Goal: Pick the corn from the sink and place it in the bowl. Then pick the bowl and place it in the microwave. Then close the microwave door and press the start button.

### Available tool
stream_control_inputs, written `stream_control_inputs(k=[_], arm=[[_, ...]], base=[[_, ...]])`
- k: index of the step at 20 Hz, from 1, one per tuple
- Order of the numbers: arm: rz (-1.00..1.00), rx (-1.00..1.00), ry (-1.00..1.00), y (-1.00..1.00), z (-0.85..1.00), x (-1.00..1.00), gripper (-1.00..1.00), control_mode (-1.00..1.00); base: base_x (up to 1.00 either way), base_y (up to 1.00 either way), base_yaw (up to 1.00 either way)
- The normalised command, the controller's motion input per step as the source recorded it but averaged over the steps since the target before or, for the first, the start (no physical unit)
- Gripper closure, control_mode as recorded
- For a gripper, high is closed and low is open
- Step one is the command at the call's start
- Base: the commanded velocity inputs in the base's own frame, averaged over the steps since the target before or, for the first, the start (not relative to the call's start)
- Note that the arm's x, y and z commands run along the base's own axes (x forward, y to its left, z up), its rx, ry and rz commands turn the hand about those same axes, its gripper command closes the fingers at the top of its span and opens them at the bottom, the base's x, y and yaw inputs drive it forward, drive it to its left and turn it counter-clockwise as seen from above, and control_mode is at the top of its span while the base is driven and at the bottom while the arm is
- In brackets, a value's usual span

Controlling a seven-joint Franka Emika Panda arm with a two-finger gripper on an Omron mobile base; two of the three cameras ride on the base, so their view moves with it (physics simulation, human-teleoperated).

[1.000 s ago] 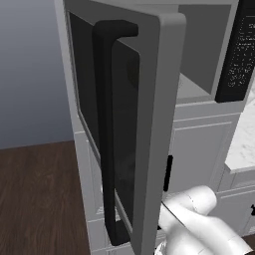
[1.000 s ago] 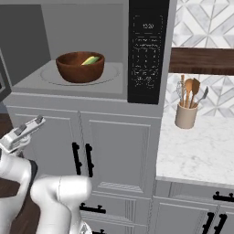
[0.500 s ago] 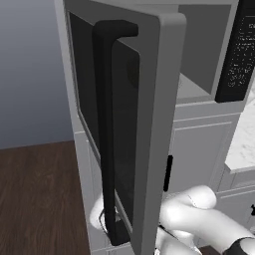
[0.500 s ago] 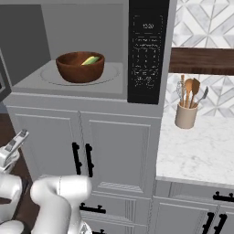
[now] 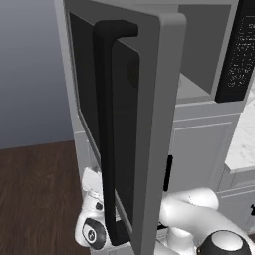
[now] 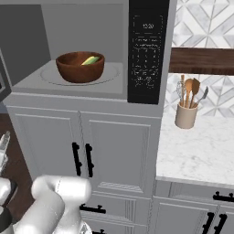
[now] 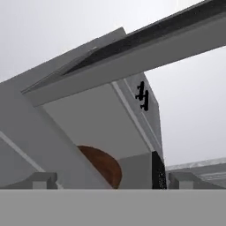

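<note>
The reddish-brown bowl (image 6: 78, 69) stands inside the open microwave (image 6: 32, 82) with the corn (image 6: 90, 60) lying in it. To its right is the black control panel (image 6: 147, 50). The microwave door (image 5: 149, 129) is swung wide open, its long black handle (image 5: 105, 134) facing the left base view. My gripper (image 6: 3, 145) is low, left of the cabinet and below the door. In the hand view my gripper (image 7: 113, 181) is open with nothing between its fingertips (image 7: 44, 180), looking up at the door's underside (image 7: 132, 48) and the bowl (image 7: 103, 165).
Grey cabinet doors with black handles (image 6: 82, 160) sit under the microwave. A marble counter (image 6: 196, 155) on the right carries a utensil crock (image 6: 186, 116) under a wooden shelf (image 6: 201, 60). Dark wood floor (image 5: 35, 199) lies to the left. My arm's wrist (image 5: 92, 231) shows past the door's lower edge.
The arm has swung down and to the left: the gripper slid to the left edge of the right base view, and the wrist has come out past the door's lower left. The jaws stayed open.
</note>
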Motion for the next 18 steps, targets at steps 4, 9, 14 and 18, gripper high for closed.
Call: stream_control_inputs(k=[4,9,14,18], arm=[[0.25,0.00,0.00,1.00,-0.22,0.56,-1.00,-1.00],[0.23,0.00,0.00,0.98,-0.13,0.41,-1.00,-1.00],[0.18,0.00,-0.01,0.97,-0.05,0.13,-1.00,-1.00],[0.03,-0.03,-0.02,0.66,0.32,-0.07,-1.00,-1.00]], base=[[0.00,0.00,0.00],[0.00,0.00,0.00],[0.00,0.00,0.00],[0.00,0.00,0.00]])
